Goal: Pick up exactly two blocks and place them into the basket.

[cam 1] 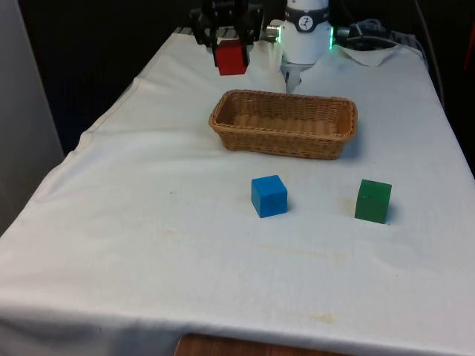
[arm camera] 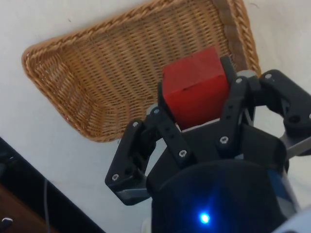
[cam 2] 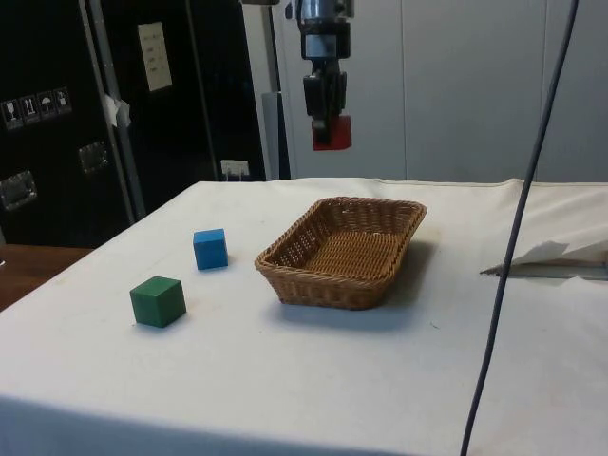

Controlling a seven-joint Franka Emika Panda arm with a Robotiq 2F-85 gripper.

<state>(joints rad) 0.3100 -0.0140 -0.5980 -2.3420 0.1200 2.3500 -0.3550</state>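
Basket (cam 1: 343, 127) holds nothing; jaws clamped on red block (cam 1: 231, 58) above it.

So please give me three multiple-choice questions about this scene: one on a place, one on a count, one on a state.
1. Where is the red block?
A. in the basket
B. in the hand, above the table
C. beside the green block

2. How many blocks lie on the cloth?
A. one
B. two
C. three

3. What is in the basket?
A. nothing
B. one block
C. two blocks

Answers:
1 B: the hand grips it in the air.
2 B: the blue block and the green block.
3 A: its woven floor is bare.
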